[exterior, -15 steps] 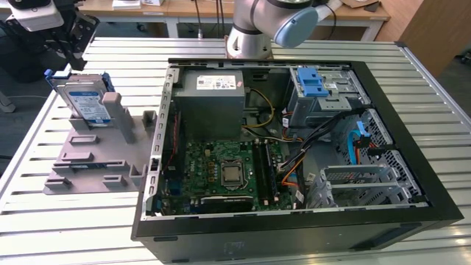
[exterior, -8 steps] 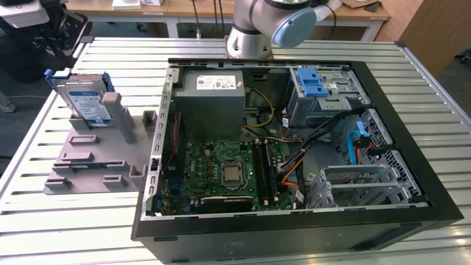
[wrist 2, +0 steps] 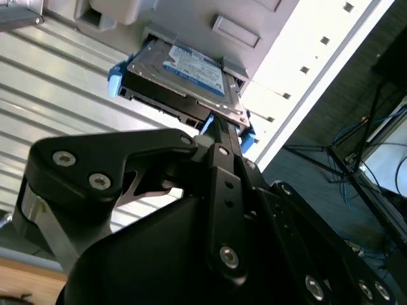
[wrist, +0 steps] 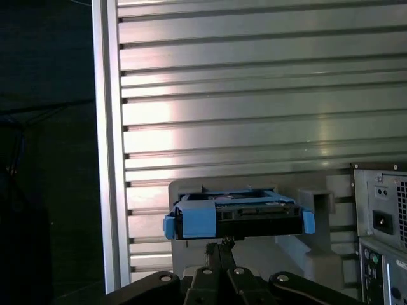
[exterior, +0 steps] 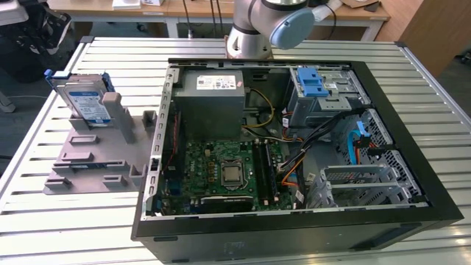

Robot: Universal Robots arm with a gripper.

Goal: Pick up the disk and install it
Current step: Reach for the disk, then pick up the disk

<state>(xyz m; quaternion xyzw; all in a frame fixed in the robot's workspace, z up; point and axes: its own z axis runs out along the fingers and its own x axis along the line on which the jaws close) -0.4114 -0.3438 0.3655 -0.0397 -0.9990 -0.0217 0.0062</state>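
The disk is a silver drive with a white and blue label in a blue carrier frame. It stands upright in a slot of the grey fixture, at the exterior view's left on the slatted table. In both wrist views I see the disk just beyond my fingertips, with a gap between them. My gripper is shut, holds nothing, and points toward the disk's near edge.
The open computer case lies to the exterior view's right of the fixture. It holds a motherboard, a grey power supply and a grey drive cage topped by a blue bracket. The arm's base stands behind the case.
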